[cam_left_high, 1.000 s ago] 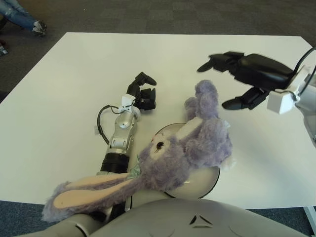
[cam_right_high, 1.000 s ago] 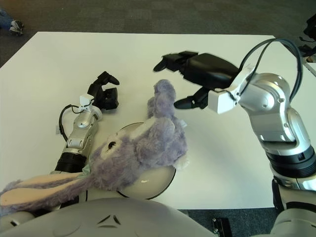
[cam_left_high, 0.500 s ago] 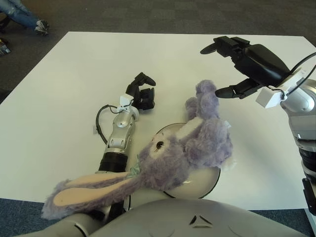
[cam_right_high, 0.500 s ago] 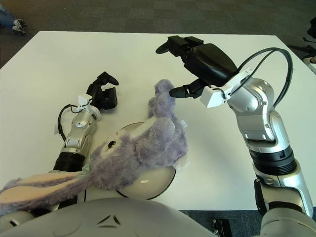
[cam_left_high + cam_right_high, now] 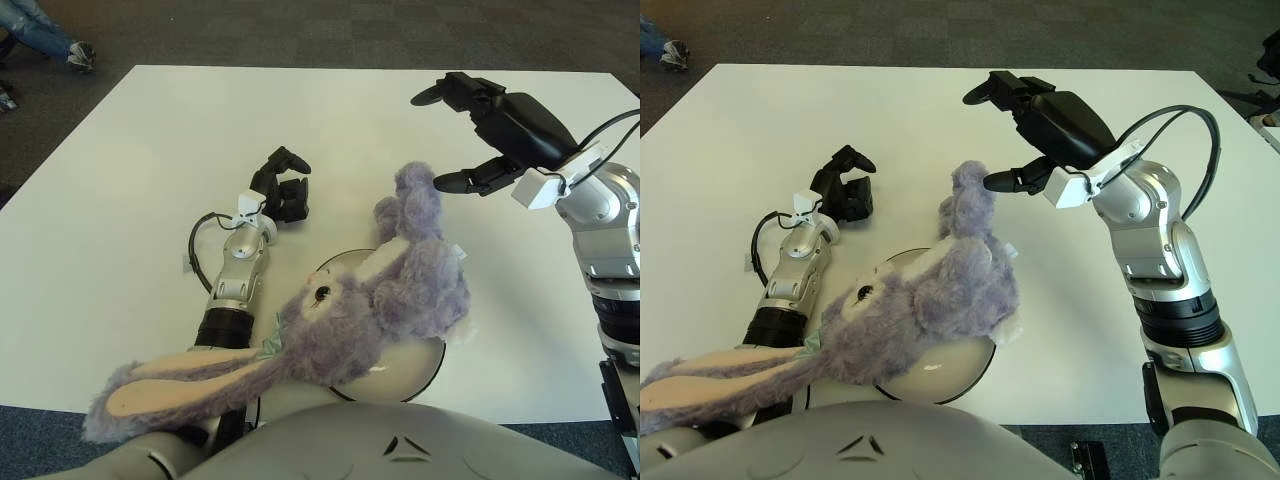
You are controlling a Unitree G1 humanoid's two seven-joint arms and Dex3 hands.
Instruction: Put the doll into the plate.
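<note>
A purple plush rabbit doll (image 5: 380, 300) lies across the white plate (image 5: 420, 365) at the table's near edge. Its long ear (image 5: 170, 385) trails off to the left past the plate, and its feet (image 5: 415, 195) point away from me. My right hand (image 5: 470, 135) hovers above and just right of the feet, fingers spread, holding nothing. My left hand (image 5: 285, 190) shows on the table left of the doll, fingers curled on nothing.
The white table (image 5: 150, 150) stretches away under both arms. Dark carpet (image 5: 300, 30) surrounds it. A person's legs and shoes (image 5: 45, 35) show at the far left corner. My torso (image 5: 380, 445) fills the bottom edge.
My right hand has turned and shifted a little beside the doll's feet, its wrist swinging in from the right. The doll and the left hand have stayed put.
</note>
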